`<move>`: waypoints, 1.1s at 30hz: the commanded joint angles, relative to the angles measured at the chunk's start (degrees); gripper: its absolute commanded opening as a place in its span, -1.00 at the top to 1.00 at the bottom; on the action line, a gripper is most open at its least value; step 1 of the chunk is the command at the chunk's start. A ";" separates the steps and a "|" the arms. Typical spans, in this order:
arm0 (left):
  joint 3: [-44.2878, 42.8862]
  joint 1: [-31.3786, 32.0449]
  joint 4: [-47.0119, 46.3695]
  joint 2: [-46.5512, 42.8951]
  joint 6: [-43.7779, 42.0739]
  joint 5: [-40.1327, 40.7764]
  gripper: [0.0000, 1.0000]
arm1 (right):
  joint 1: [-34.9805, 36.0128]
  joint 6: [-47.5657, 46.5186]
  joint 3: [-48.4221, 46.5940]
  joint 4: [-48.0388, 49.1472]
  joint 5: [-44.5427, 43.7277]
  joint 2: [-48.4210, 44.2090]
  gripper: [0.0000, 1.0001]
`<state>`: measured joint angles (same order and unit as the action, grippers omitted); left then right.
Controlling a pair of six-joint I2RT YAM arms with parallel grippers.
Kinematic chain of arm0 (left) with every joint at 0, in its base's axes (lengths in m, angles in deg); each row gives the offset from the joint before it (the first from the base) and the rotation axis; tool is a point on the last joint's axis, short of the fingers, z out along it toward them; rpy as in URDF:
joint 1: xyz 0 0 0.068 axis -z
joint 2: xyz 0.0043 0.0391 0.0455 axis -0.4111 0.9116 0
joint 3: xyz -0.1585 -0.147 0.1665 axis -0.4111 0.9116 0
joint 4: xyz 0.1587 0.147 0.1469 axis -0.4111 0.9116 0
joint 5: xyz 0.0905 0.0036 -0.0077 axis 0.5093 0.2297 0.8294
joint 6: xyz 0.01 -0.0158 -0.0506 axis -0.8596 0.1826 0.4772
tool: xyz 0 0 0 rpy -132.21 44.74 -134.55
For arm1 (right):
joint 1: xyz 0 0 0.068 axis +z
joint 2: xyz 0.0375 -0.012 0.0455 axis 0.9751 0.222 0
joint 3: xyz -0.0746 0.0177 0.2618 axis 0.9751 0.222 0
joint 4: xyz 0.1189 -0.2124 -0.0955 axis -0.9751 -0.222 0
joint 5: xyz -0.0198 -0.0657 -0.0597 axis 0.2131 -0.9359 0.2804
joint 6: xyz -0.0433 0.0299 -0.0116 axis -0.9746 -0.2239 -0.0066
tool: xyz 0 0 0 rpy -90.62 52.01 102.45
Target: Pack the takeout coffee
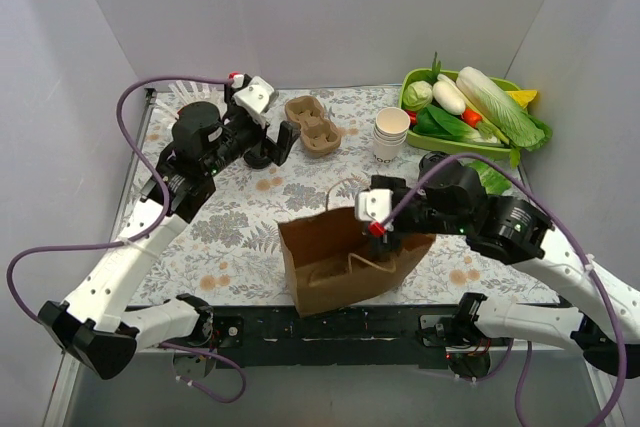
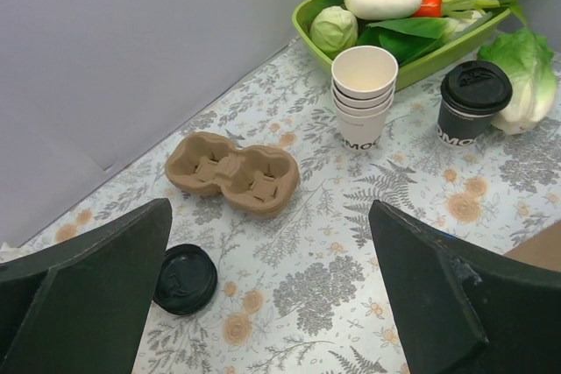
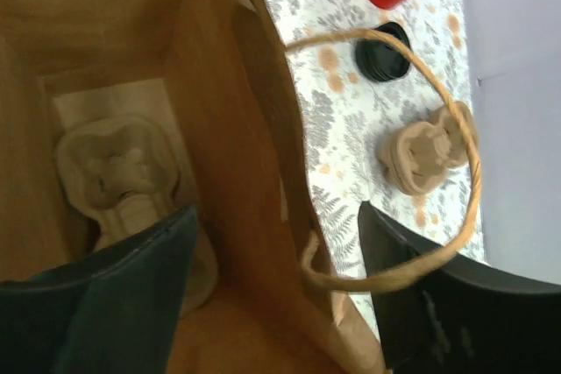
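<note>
Brown paper bag (image 1: 340, 267) mouth open near centre, its side wall and twine handle (image 3: 447, 111) standing between the spread fingers of the right tool (image 3: 276, 295), pulp carrier (image 3: 118, 177) lying on the bag floor, bare surface (image 1: 245, 217) left of the bag

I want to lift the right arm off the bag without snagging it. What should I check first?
1. Right gripper open: ok, holding nothing.
2. Pulp carrier inside brown bag: ok, lying at its bottom, no cup seen in it.
3. Bag upright, mouth open: ok.
4. Right gripper clear of bag: not ok, bag wall stands between its fingers.
5. Left gripper open, empty: ok.
6. Lidded cup upright on table: ok, not yet packed.
</note>
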<state>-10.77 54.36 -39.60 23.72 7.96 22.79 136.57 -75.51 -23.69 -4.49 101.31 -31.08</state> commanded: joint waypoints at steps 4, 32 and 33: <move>-12.13 -0.55 11.11 4.95 5.24 -19.80 -0.95 | -1.91 10.51 -13.60 -7.26 -4.14 6.87 -0.81; -18.48 -0.03 37.32 11.45 2.17 -47.45 -0.56 | -11.23 -5.20 -17.67 -30.07 25.21 3.62 -0.38; -17.95 0.32 36.97 11.81 2.17 -47.45 -0.57 | -11.23 -5.12 -16.17 -28.49 25.04 3.54 -0.38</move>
<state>-30.55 54.06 -3.50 33.25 9.38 -20.91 125.29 -77.52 -44.78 -35.86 121.94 -29.79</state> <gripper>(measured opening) 0.782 0.691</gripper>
